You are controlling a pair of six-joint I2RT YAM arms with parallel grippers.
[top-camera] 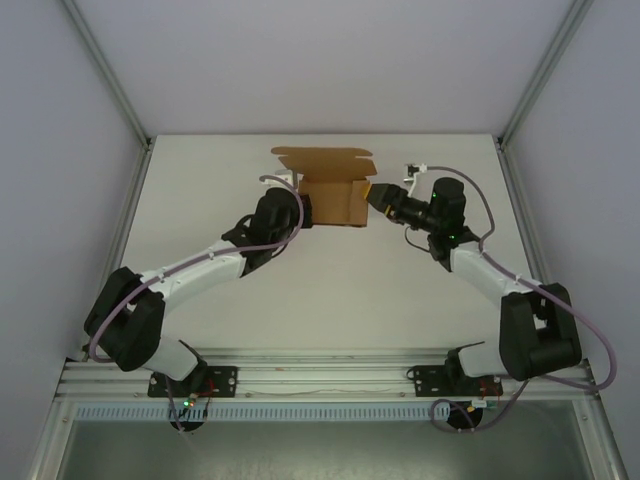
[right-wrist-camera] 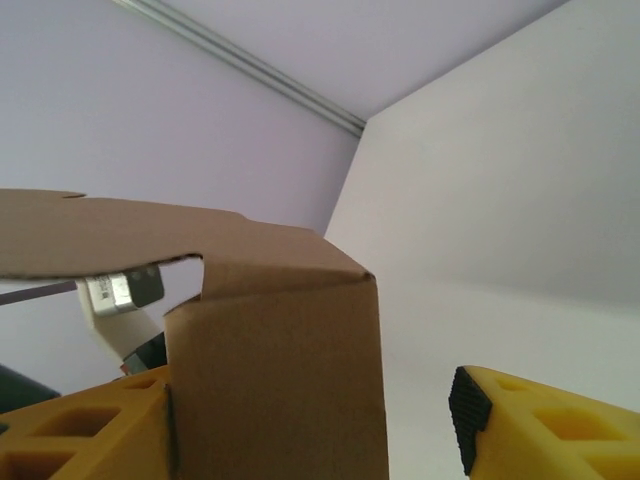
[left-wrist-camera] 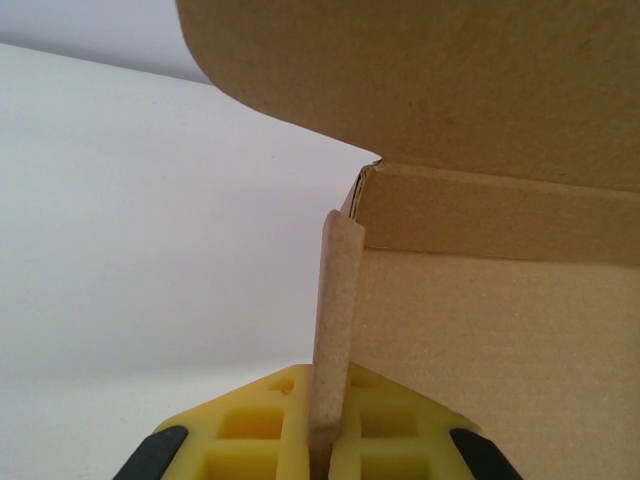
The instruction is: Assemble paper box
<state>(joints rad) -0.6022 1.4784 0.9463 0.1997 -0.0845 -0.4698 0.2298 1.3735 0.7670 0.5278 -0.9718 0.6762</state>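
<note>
Left gripper (left-wrist-camera: 330,435): clamped on box (left-wrist-camera: 480,330) flap (left-wrist-camera: 335,300), bottom centre.
Right gripper (right-wrist-camera: 300,430): jaws apart, straddling side wall (right-wrist-camera: 280,370).
Risk: a hard squeeze could crush the wall or tear the flap.

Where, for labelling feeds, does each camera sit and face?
Top external: above, behind the bases, looking down on table, left arm, right arm, paper box.
Left wrist: on left arm, facing along left fingers shut on a box flap.
Right wrist: on right arm, facing a box corner between open right fingers.
All three share the paper box.
</note>
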